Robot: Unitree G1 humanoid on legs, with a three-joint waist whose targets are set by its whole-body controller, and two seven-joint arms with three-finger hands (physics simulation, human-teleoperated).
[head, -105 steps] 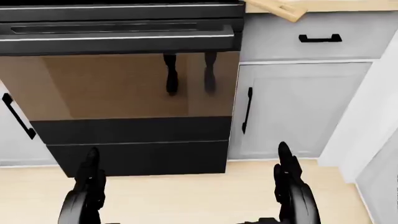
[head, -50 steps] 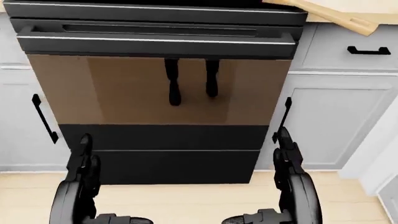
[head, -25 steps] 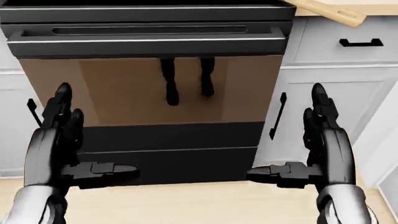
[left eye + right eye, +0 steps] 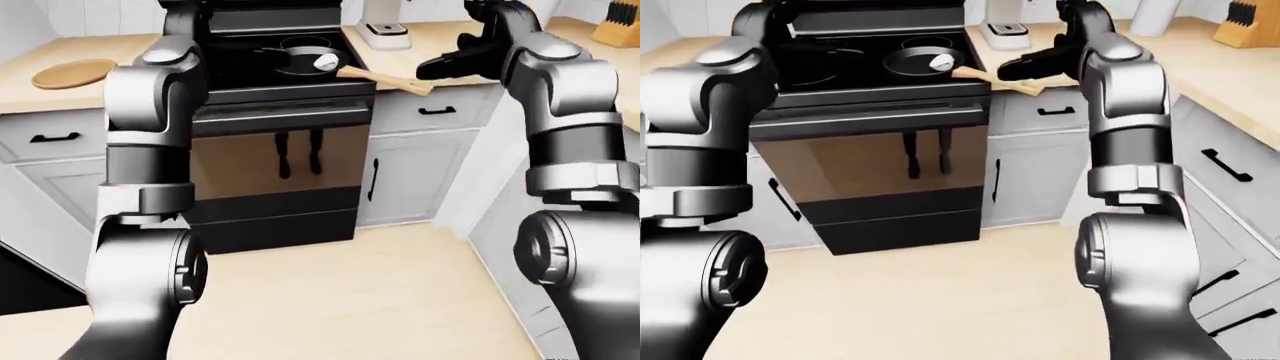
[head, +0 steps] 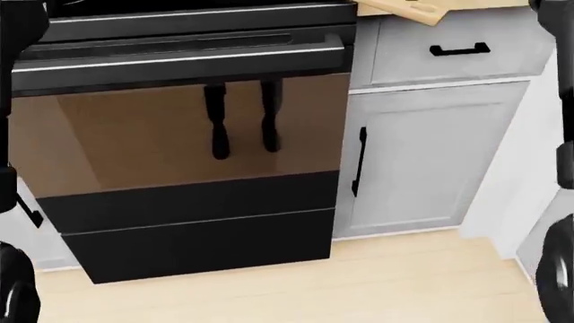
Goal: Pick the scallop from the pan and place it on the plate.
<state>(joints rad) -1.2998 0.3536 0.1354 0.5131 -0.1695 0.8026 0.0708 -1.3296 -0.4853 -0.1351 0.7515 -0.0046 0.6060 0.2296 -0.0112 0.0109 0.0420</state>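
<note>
Scallop (image 4: 326, 61) lies in the pan (image 4: 300, 61) on the black stove (image 4: 280, 56); right hand (image 4: 470, 52) fingers spread apart.

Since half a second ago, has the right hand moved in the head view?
Yes. It stood low beside the oven door; it has risen out of the top, and the left-eye view shows the right hand over the counter.

Glossy black stove (image 4: 270, 112) with a brown glass oven door (image 5: 180, 131) shiny enough to mirror the robot's legs. Pan (image 4: 300, 60) is dark and matt, counter (image 4: 60, 90) light wood, cabinets (image 5: 431, 155) matt grey, arms matt black with pale grey bands.
</note>
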